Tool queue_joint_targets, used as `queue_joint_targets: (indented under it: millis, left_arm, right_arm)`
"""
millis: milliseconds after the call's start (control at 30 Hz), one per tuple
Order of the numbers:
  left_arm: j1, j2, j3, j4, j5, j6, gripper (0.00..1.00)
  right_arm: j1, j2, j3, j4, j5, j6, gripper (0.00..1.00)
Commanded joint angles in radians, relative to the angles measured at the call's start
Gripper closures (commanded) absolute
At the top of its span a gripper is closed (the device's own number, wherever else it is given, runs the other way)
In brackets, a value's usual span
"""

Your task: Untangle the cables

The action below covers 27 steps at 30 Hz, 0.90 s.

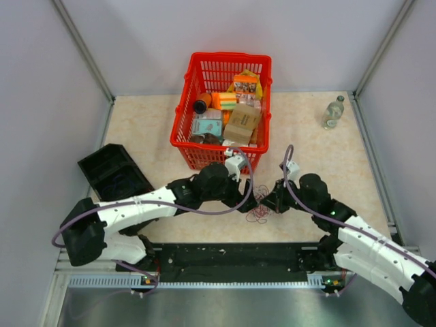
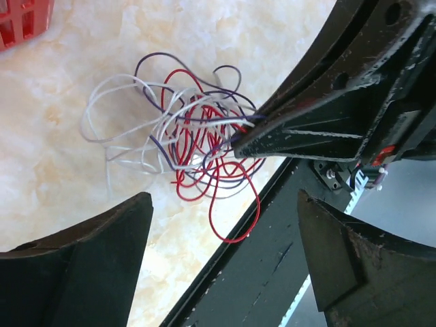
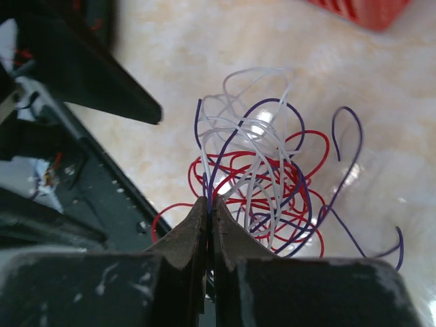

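Note:
The cables are a small loose tangle of red, white and purple wires in the air over the beige tabletop, by the black strip at the near edge. My right gripper is shut on the cables, pinching a white and a purple strand at the tangle's edge. In the left wrist view its black fingers reach in from the right and meet the cables. My left gripper stands open a short way from the tangle, with nothing between its fingers; one red loop hangs toward it.
A red basket full of packets and boxes stands just behind the two grippers. A black tray lies at the left, a clear bottle at the back right. The black mounting strip runs along the near edge.

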Motion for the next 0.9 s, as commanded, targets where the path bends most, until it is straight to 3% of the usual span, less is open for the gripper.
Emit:
queue_joint_targets:
  millis: [0, 100, 233, 300, 333, 533, 867]
  left_arm:
    - [0.031, -0.097, -0.011, 0.095, 0.056, 0.040, 0.18]
    - [0.086, -0.143, -0.034, 0.092, 0.102, -0.009, 0.32]
    - [0.085, -0.159, -0.057, 0.112, 0.110, 0.050, 0.40]
    - [0.085, -0.140, -0.033, 0.094, 0.172, 0.112, 0.58]
    - [0.085, -0.134, -0.025, 0.094, 0.214, 0.135, 0.61]
    - [0.085, -0.148, 0.001, -0.029, 0.272, 0.299, 0.50]
    - [0.085, -0.109, 0.023, -0.049, 0.302, 0.359, 0.53]
  right_arm:
    - [0.008, -0.037, -0.015, 0.140, -0.221, -0.034, 1.00]
    - [0.008, -0.052, -0.025, 0.178, -0.262, -0.028, 1.00]
    - [0.008, -0.058, -0.038, 0.252, -0.342, -0.011, 1.00]
    - [0.008, -0.046, -0.034, 0.266, -0.382, -0.004, 1.00]
    - [0.009, -0.046, -0.031, 0.264, -0.383, -0.001, 1.00]
    - [0.008, -0.060, -0.025, 0.280, -0.457, 0.007, 1.00]
    - [0.008, -0.023, -0.029, 0.356, -0.551, 0.047, 1.00]
